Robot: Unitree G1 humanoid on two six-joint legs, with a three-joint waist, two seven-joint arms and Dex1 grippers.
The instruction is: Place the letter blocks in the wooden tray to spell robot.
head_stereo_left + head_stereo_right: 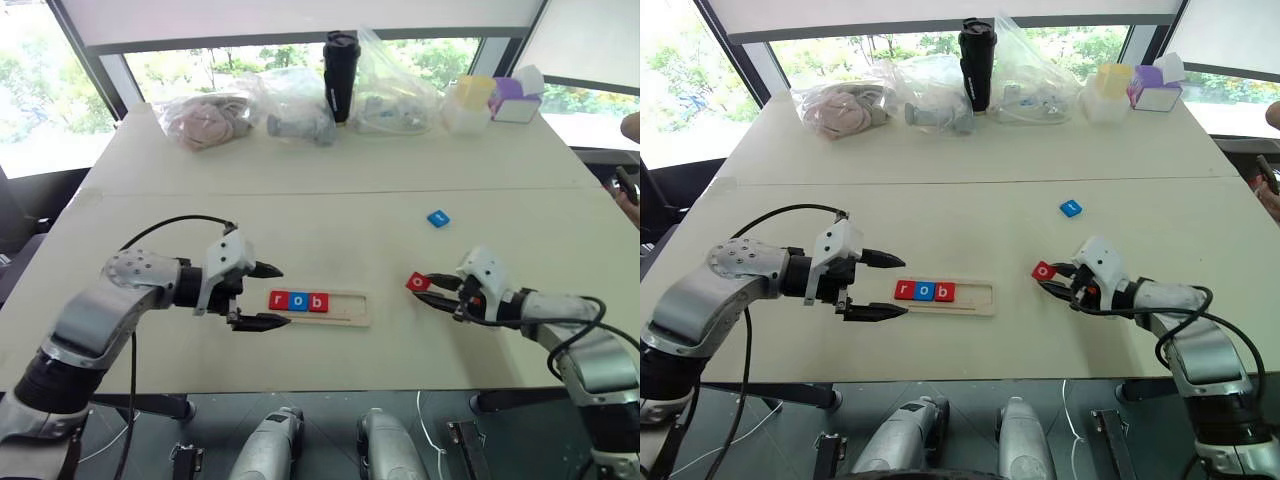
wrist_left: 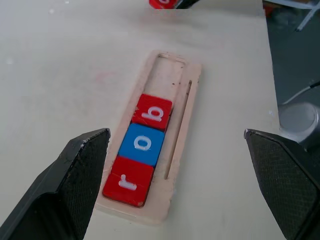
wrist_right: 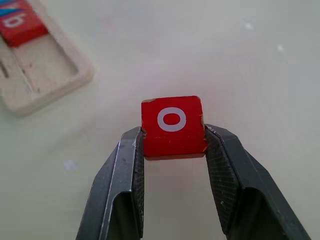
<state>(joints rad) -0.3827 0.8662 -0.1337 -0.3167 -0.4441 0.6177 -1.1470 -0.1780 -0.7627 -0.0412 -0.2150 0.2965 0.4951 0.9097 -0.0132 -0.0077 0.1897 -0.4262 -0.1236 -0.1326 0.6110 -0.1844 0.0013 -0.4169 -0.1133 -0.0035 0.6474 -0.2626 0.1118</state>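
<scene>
The step in hand is judged to be the carrying of the red o block [image 3: 172,125] to the wooden tray [image 1: 350,309], where the fourth place, just right of the red b block [image 1: 317,302], stands free. For this to be done well, the block should be lifted clear of the table [image 1: 330,180] before it is taken leftward, kept level with its white letter up, and lowered flat into the recess so that it lies against the b rather than riding on the tray's rim; the letter is best kept turned the same way as the r [image 1: 278,300] and the blue o [image 1: 298,301] already seated at the tray's left end. A gentle release is advised, since a tilted tile could be caught on the edge. The right claw [image 3: 172,145] is seen closed on the red o block, its two black fingers [image 3: 127,165] pressed against the block's opposite sides, with the far half of the block left standing out past the tips; the block is held well to the right of the tray, and whether it rests on the table or is raised from it cannot be told. The left claw [image 1: 262,296] is held wide apart and empty, just beside the tray's left end. The last blue block [image 1: 438,218] lies alone farther off on the table, beyond the right claw.
</scene>
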